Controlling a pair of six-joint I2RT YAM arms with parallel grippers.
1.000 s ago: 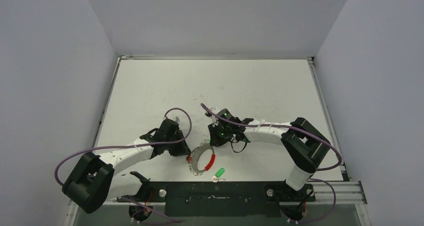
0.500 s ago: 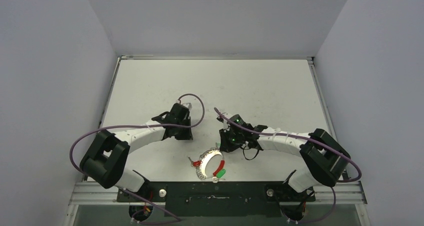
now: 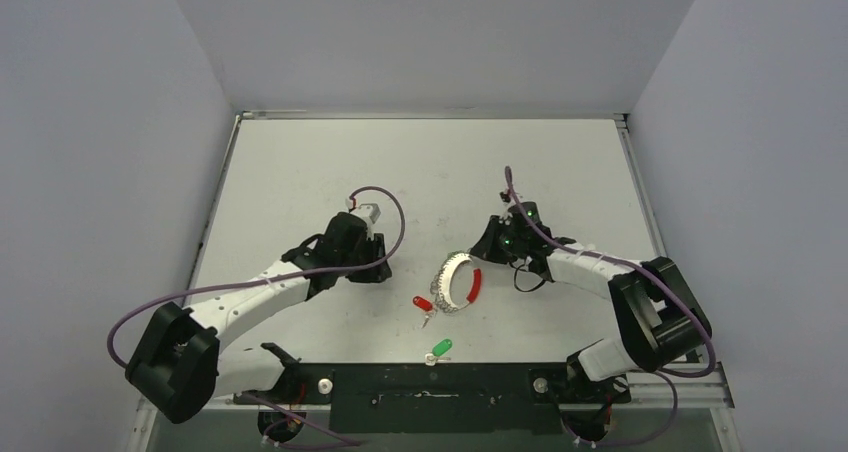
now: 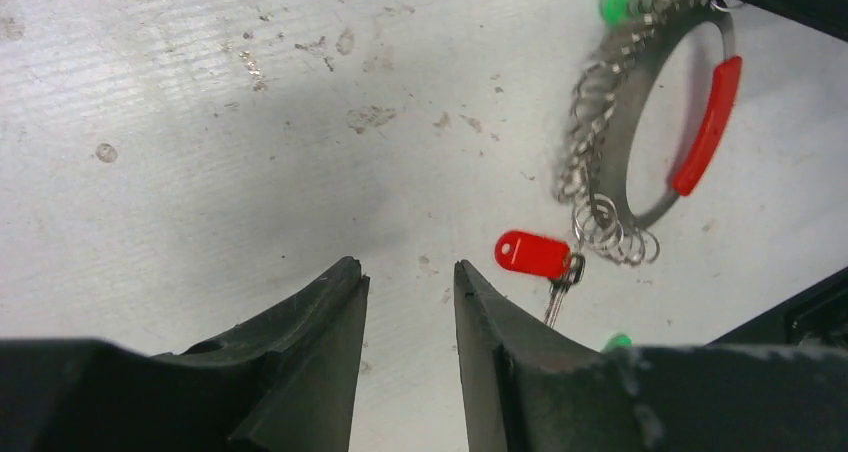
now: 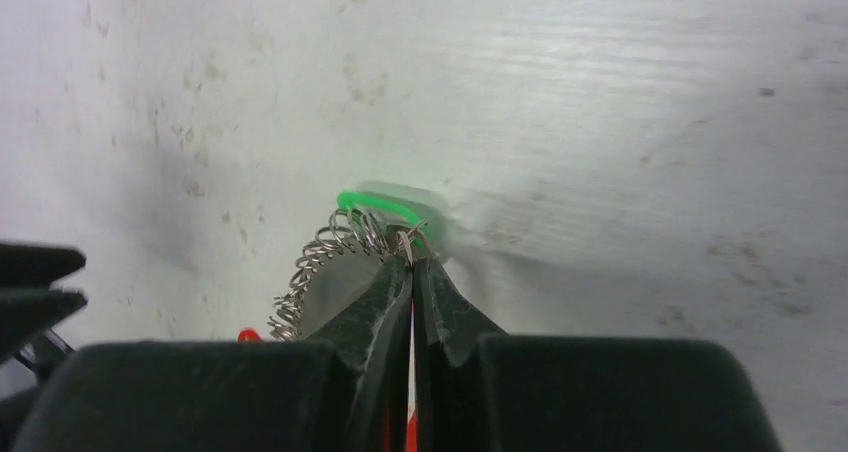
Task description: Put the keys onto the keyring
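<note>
Shifted up and right since half a second ago, from near the bottom edge to mid-frame of the overhead view: keyring (image 3: 455, 266), pinched at its coiled upper arc by the tightly closed right gripper (image 5: 411, 262) and held tilted, red sleeve (image 3: 474, 283) on its right side, red tag (image 4: 532, 253) trailing at its lower end, one blurred green key (image 5: 385, 204) right at the pinch, threaded on or not impossible to tell. Seems mid-task, steadying the ring with the other green key (image 3: 440, 348) lying well apart near the bottom edge. Next calls for bringing the left gripper (image 4: 408, 272), narrowly parted and empty, down onto the red tag, leaving its hole free.
</note>
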